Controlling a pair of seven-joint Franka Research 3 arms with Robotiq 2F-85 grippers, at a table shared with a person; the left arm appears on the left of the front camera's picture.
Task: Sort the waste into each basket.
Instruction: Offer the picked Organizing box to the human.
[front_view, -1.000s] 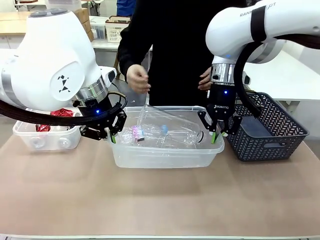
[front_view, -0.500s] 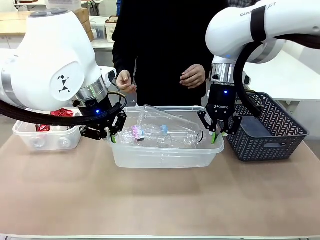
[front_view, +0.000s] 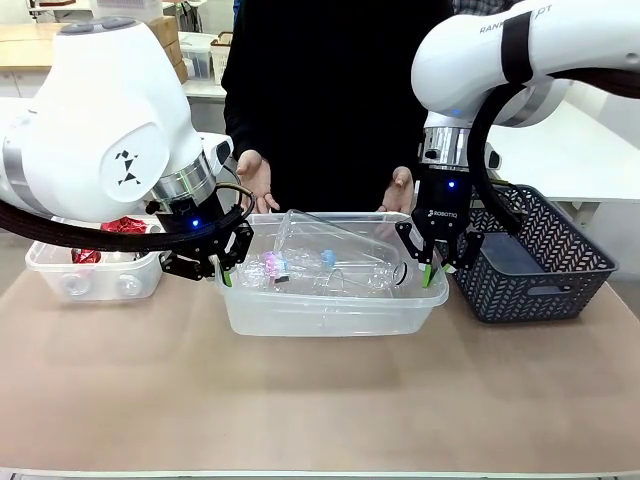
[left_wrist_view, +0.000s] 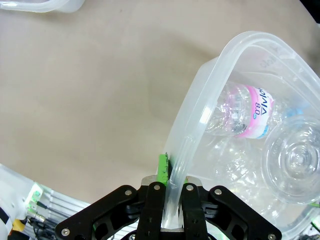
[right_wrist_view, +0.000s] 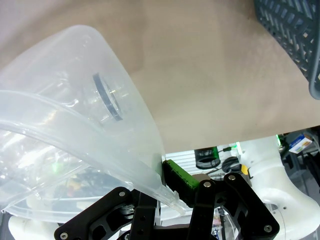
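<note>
The middle clear basket holds several clear bottles with pink labels and blue caps. My left gripper is shut on its left rim; the left wrist view shows the rim pinched between the fingers of the left gripper, with a pink-labelled bottle inside. My right gripper is shut on the right rim; in the right wrist view the right gripper clamps the basket wall. A second clear basket at the left holds red cans.
A dark grey lattice basket stands at the right, close to my right gripper, and its corner shows in the right wrist view. The person's hands hover open-palmed just behind the middle basket's far rim.
The person let go of a bottle into the middle basket, drew both hands back, then lowered them to its far rim. Both arms stayed still.
</note>
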